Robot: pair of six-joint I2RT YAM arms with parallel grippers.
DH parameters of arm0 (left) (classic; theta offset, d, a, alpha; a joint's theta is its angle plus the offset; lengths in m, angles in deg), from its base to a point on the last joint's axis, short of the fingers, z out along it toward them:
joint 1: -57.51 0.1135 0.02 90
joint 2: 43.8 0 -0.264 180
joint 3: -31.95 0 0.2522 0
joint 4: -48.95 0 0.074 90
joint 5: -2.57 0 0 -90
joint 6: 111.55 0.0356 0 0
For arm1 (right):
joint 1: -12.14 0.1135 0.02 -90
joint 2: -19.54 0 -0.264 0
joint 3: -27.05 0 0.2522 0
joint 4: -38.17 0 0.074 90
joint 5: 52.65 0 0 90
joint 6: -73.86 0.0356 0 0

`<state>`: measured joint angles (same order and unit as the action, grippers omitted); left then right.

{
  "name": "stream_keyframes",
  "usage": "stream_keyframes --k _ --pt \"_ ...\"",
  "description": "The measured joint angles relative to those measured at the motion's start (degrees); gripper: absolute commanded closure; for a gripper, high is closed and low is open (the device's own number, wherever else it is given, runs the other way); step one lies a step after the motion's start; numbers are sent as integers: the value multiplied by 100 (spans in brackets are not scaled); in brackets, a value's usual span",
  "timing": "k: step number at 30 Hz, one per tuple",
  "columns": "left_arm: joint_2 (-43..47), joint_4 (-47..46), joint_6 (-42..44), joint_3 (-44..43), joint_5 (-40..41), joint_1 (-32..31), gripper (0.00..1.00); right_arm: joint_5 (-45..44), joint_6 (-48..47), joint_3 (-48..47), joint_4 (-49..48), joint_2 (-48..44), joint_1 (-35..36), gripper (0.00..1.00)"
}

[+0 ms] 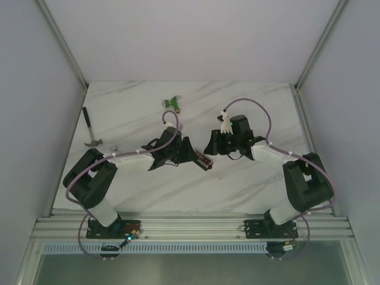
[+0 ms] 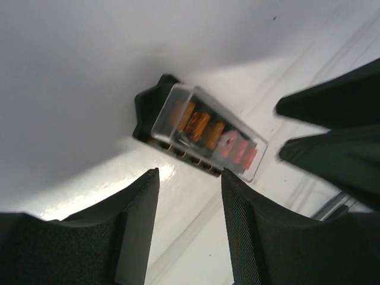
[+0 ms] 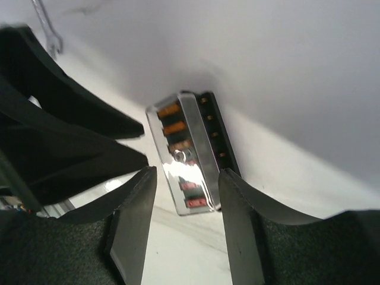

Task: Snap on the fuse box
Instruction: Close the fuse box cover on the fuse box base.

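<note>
Claws first, left to right: how do they stand?
— My left claw [image 2: 189,196] is apart and empty, just left of the fuse box [image 2: 149,113]. My right claw [image 3: 187,202] is apart too, just right of it. The box's near end shows in the gap between those fingers [image 3: 133,225], and I cannot tell if one of them touches it.

Box itself?
— Lying flat on the worktop [image 1: 237,190] between both claws, held by neither. A clear cover [image 2: 237,142] sits over its orange and red fuses [image 2: 199,127].

How will it handle?
— Light and stiff, I judge: small, hard plastic. The cover looks glossy, so it is likely slippery, and its thin walls could crack or pop off under a hard squeeze. I would take the black base by its long sides, low down, one claw steadying while the other presses the cover from above. So light a thing may skate on the smooth worktop if pushed off-centre.
</note>
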<state>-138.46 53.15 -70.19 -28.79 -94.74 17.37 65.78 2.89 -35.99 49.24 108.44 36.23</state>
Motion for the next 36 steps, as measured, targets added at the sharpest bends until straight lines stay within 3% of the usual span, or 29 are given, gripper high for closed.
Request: stream_keyframes --k 8,15,19,25,31,36 --pt "-328 48 264 -564 363 2 50 11 -48 243 116 127 2 56" --pt "-603 -9 282 -664 426 11 54 234 -138 256 109 413 -4 70" --pt "-649 -131 251 -662 444 -4 53 286 -160 264 79 420 13 71" --pt "-562 -136 286 -557 691 -42 29 -164 -238 280 232 251 70 37" --pt "188 254 649 -149 1438 238 11 -1818 -177 295 385 -721 -184 4" --pt "951 243 1158 181 2426 966 2 -3703 -50 503 -131 -1447 -511 0"
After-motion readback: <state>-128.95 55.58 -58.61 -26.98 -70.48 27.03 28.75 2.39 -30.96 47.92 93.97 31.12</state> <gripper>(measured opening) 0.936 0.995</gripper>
